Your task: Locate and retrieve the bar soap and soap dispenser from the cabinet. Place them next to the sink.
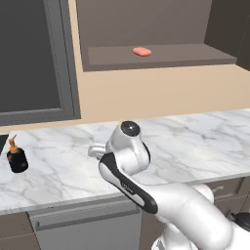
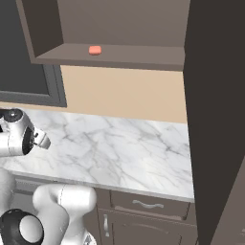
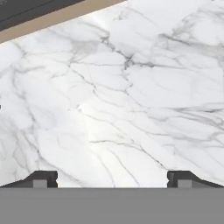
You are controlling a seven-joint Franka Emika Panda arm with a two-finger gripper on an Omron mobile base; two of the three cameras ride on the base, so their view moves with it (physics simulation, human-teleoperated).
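The end effector [image 3: 112, 178] stands released, its two dark fingertips [image 3: 43, 178] spread as wide apart as they go, with nothing between them and nothing touched. In the hand view it looks down on bare white marble with grey veins, the tabletop [image 3: 131, 96], and a tan strip of wall runs across the upper left corner of that view.

From the left base view the arm [image 1: 128, 161] is folded low over the front half of the tabletop, its wrist turned down toward the marble; the fingers themselves are hidden behind the arm there.

The bar soap [image 1: 142, 51] lies flat on the long grey-brown shelf [image 1: 195, 54] inside the cabinet [image 1: 141, 22], which is open above the tan wall. It sits a little left of the shelf's middle, well apart from the arm. The right base view shows the same pink bar left of the middle of the shelf, with the dark open cabinet door [image 2: 215, 119] standing tall at the right.

The soap dispenser [image 1: 16, 157] stands upright on the tabletop at the far left, its orange-brown pump on top, just beside the dark edge of the sink [image 1: 2, 141], well left of the arm.
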